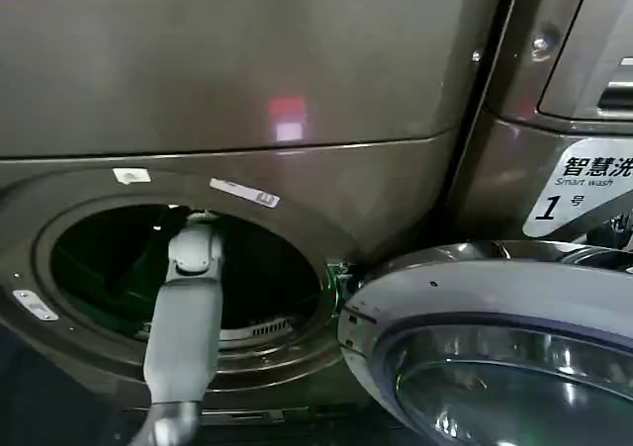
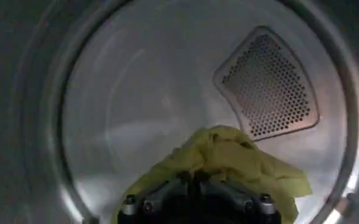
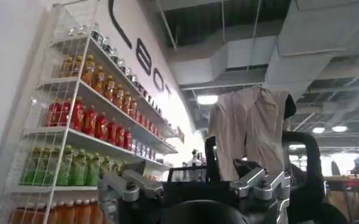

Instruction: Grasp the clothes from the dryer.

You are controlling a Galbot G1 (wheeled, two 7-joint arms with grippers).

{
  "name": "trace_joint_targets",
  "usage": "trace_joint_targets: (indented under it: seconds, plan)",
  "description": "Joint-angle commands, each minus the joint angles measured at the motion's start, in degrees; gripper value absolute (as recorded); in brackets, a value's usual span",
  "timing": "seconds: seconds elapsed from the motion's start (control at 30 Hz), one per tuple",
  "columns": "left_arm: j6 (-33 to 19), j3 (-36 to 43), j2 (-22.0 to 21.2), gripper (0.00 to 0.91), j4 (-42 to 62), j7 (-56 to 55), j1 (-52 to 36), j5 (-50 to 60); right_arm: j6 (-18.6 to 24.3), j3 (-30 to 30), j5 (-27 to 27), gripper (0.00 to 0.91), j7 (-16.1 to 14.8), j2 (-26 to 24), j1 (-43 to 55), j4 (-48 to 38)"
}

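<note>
Brown-grey metal fronted the dryer point(image 1: 297, 100), its round door point(image 1: 495, 347) swung open. Inside the steel drum, the left claw point(image 2: 197, 182) was clamped on the yellow-green clothes point(image 2: 228, 155). The right claw point(image 3: 197, 189), fingers spread and empty, faced drink shelves point(image 3: 88, 122).

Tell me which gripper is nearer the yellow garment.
Left. The left gripper is inside the dryer drum, right at the yellow garment. The right gripper is out in the room, facing a drinks shelf, well away from it.
</note>
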Motion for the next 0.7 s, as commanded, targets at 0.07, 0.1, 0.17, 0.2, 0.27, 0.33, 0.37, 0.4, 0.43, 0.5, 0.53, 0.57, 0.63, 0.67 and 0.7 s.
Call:
trace_joint_targets:
  seconds: [0.07, 0.1, 0.17, 0.2, 0.27, 0.33, 0.37, 0.4, 0.43, 0.5, 0.53, 0.57, 0.63, 0.67, 0.7]
  plan:
    - [1.55, 0.01, -0.01, 0.0, -1.84, -3.49, 1.15, -4.26, -0.54, -0.13, -1.48, 0.907, 0.82, -0.03, 0.37, 0.16]
    - [1.56, -0.01, 0.04, 0.0, -1.71, -3.47, 0.99, -4.29, -0.88, -0.02, -2.26, 0.907, 0.97, -0.11, 0.53, 0.11]
    - [1.68, -0.07, 0.04, 0.0, -1.41, -3.44, 0.76, -4.32, -0.83, 0.08, -3.39, 0.907, 1.18, -0.19, 0.73, -0.19]
    - [1.64, -0.04, 0.05, 0.0, -1.28, -3.36, 0.67, -4.24, -1.19, 0.17, -3.32, 0.907, 1.37, -0.21, 0.76, -0.13]
    - [1.62, 0.05, 0.04, 0.0, -1.13, -3.14, 0.68, -3.95, -1.26, 0.28, -3.32, 0.907, 0.91, -0.1, 0.68, 0.07]
    - [1.67, 0.11, 0.02, 0.0, -0.99, -2.94, 0.68, -3.7, -1.34, 0.3, -3.3, 0.907, 0.66, -0.01, 0.68, 0.36]
    - [1.66, 0.14, -0.01, 0.0, -0.97, -2.88, 0.69, -3.58, -1.4, 0.37, -3.3, 0.907, 0.62, -0.02, 0.78, 0.44]
    - [1.68, 0.17, -0.01, 0.0, -0.98, -2.65, 0.71, -3.42, -1.38, 0.38, -3.28, 0.907, 0.63, -0.05, 0.83, 0.41]
    - [1.64, 0.21, 0.0, 0.0, -0.97, -2.56, 0.73, -3.23, -1.38, 0.38, -3.28, 0.907, 0.66, -0.05, 0.83, 0.43]
    - [1.4, 0.32, 0.03, 0.0, -0.8, -2.16, 0.77, -2.47, -1.42, 0.33, -3.24, 0.907, 0.68, -0.01, 0.81, 0.51]
    - [1.27, 0.35, 0.04, 0.0, -0.7, -2.01, 0.71, -2.11, -1.43, 0.36, -3.23, 0.907, 0.7, -0.02, 0.81, 0.54]
    - [1.34, 0.38, 0.02, 0.0, -0.73, -1.8, 0.68, -1.7, -1.49, 0.44, -3.17, 0.907, 0.71, -0.02, 0.81, 0.57]
    - [1.31, 0.46, 0.05, 0.0, -0.69, -1.66, 0.55, -1.53, -1.6, 0.48, -3.05, 0.907, 0.77, -0.06, 0.8, 0.6]
    - [1.37, 0.45, 0.03, 0.0, -0.66, -1.59, 0.49, -1.5, -1.61, 0.52, -3.06, 0.907, 0.76, -0.04, 0.8, 0.62]
    - [1.37, 0.45, 0.02, 0.0, -0.57, -1.53, 0.45, -1.49, -1.67, 0.55, -3.04, 0.907, 0.73, -0.03, 0.76, 0.66]
